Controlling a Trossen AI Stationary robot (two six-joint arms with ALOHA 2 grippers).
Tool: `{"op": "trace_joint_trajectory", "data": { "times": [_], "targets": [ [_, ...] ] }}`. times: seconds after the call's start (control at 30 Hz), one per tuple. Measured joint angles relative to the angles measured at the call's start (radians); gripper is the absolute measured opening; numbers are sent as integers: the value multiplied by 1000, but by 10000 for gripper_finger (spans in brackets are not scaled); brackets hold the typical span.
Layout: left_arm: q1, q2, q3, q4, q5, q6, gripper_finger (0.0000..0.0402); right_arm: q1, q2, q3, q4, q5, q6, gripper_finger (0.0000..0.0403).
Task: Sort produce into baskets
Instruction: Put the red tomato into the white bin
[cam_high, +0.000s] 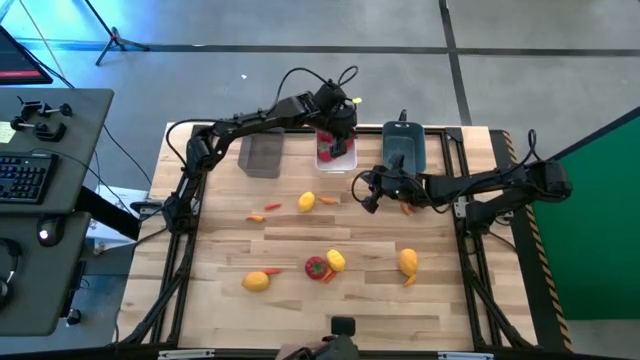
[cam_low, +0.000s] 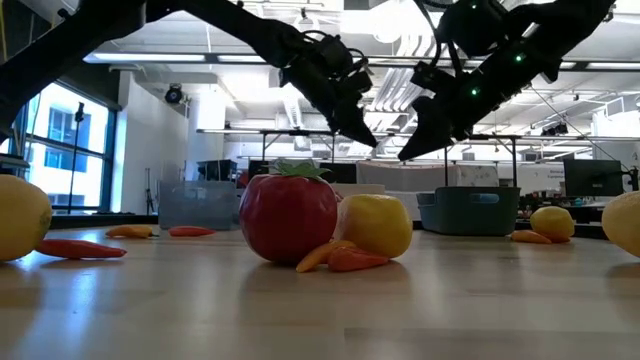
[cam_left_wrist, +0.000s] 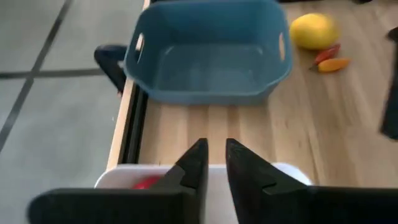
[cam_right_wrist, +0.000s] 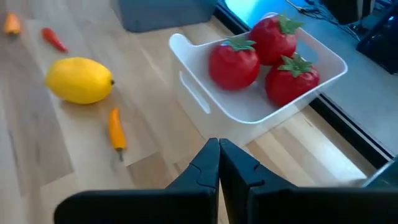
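Above the white basket, at the upper middle of the high view, the left end effector hung at the end of an arm stretched from the left side of the surface. Its fingers stood a narrow slit apart with nothing between them. Three tomatoes lay in that basket, green tops up. From the right edge the right arm reached leftward, low over the surface; the right end effector was fully closed and empty, just below the teal basket, which ran lengthwise toward the top of the frame. At upper left of centre sat the grey basket. Loose produce lay lower down: a lemon, another tomato touching a second lemon, and slim chili peppers lying roughly left to right.
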Motion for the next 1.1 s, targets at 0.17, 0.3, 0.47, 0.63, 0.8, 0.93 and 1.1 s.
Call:
{"op": "trace_joint_trajectory", "data": {
  "times": [0.17, 0.3, 0.47, 0.63, 0.8, 0.93, 1.1],
  "targets": [
    [-7, -4, 0, 2, 21, -45, 4, -20, 0, 0, 1, 0, -9, 0],
    [-25, -7, 0, 28, 23, -53, 1, -45, 0, 0, 46, -33, -50, 0],
    [-52, -7, -1, 73, 20, -77, 0, -79, 0, 0, 70, -130, -29, 0],
    [-64, -7, -1, 53, 8, -95, 0, -79, 0, 0, 72, -137, -65, 0],
    [-80, -23, -95, 153, 1, -121, 0, -79, 0, 0, 95, -131, -66, 0],
    [-78, -79, -205, 283, 7, -157, 0, -76, 1, -15, 126, -130, -63, 0],
    [-95, -192, -374, 399, 7, -166, 0, -76, 3, -40, 178, -130, -57, 0]
  ]
}}
